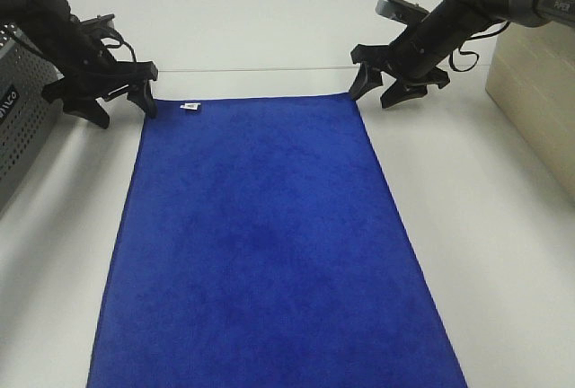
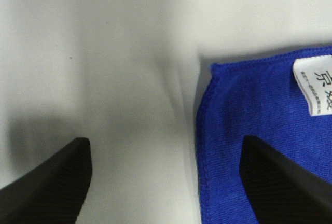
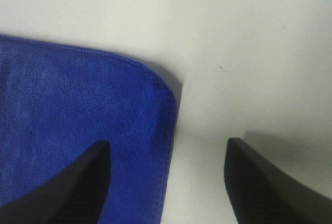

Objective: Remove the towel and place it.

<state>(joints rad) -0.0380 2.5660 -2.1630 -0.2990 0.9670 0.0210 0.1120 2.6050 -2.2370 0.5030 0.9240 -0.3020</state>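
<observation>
The royal-blue towel (image 1: 269, 244) lies flat on the white table, running from the far middle to the near edge. Its white tag (image 1: 190, 106) sits at the far left corner and shows in the left wrist view (image 2: 314, 85). My left gripper (image 1: 124, 108) is open and empty, straddling the towel's far left corner (image 2: 218, 73), one finger (image 2: 282, 182) over the cloth. My right gripper (image 1: 383, 93) is open and empty, straddling the far right corner (image 3: 155, 86), one finger (image 3: 67, 187) over the cloth.
A grey perforated metal box (image 1: 22, 127) stands at the left edge. A beige box (image 1: 539, 101) stands at the right edge. Bare white table (image 1: 485, 226) lies on both sides of the towel.
</observation>
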